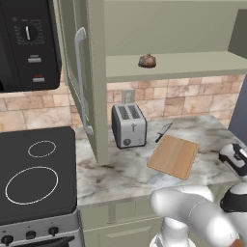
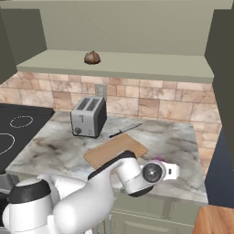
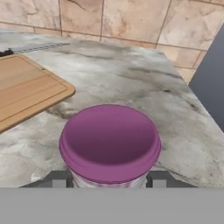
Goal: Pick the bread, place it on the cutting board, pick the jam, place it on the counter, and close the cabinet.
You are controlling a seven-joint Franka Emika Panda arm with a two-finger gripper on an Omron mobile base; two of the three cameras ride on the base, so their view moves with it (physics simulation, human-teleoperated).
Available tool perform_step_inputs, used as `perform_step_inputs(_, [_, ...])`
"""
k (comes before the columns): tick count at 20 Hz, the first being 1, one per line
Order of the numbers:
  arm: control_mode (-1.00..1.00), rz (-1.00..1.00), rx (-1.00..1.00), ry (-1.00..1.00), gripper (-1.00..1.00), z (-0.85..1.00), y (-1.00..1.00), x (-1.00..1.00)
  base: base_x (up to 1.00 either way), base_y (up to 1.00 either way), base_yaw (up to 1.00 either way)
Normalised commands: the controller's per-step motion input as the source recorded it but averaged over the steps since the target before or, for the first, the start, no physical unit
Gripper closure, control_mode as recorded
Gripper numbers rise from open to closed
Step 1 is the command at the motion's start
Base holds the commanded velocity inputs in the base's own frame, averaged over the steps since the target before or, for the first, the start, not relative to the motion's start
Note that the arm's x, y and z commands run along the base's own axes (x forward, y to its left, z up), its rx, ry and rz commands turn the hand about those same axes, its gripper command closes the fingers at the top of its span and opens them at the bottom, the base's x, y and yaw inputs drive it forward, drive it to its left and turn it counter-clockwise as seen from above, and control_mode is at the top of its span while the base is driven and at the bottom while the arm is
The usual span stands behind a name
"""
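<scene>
Hand (image 3: 109, 180) is clamped on the jam (image 3: 109, 144), one finger on each side of the jar, low over the surface (image 3: 131, 78) just right of the cutting board (image 3: 26, 89). One jam jar, one bread (image 1: 147, 61) sitting on the open cabinet (image 1: 91, 72) shelf, one cutting board with nothing on it, one toaster (image 1: 129, 125), one knife (image 1: 163, 131) lying between toaster and board.

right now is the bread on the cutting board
No, the bread sits on the open cabinet shelf, while the cutting board lies bare on the counter.
</scene>
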Motion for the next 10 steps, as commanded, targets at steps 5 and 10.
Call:
perform_step_inputs(5, [-1.00,0.00,0.04,0.00,1.00,-0.21,-0.11,0.18,0.00,0.00,0.00])
perform_step_inputs(10, [-1.00,0.00,0.02,0.00,1.00,-0.22,-0.08,0.14,0.00,0.00,0.00])
